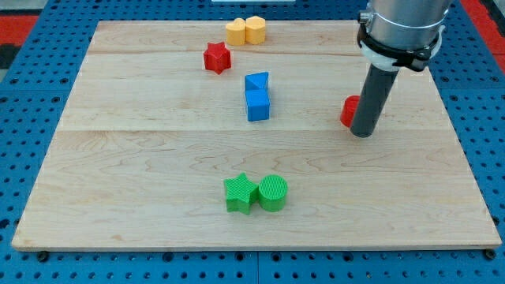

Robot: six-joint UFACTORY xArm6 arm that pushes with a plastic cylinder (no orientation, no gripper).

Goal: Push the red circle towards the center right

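Camera view: we see a wooden board (158,158) on a blue pegboard surface (31,118). Red circle (349,110) sits at about 3 o'clock from board centre, mostly hidden behind our rod (372,99); only its left part shows. Our tip (361,132) is down on the board just at the circle's 4 o'clock, touching or almost touching, we cannot tell which.

Other blocks: red star (217,57) at 11 o'clock, well apart from the circle. Two yellow blocks at 12 o'clock near the top edge, touching: yellow block, shape unclear (237,32), and yellow hexagon (255,29). Blue pair near centre, touching: blue triangle-ish block (256,80) above blue cube (258,104). Green star (240,193) and green circle (273,192) touching at 6 o'clock. None of these lie near the red circle; the board to the circle's right holds only our rod.

Arm pose: rod stands upright, coming down from a grey cylindrical housing (402,24) at the view's top right. No gripper here, so nothing spread or pinched, just a plain rod end.
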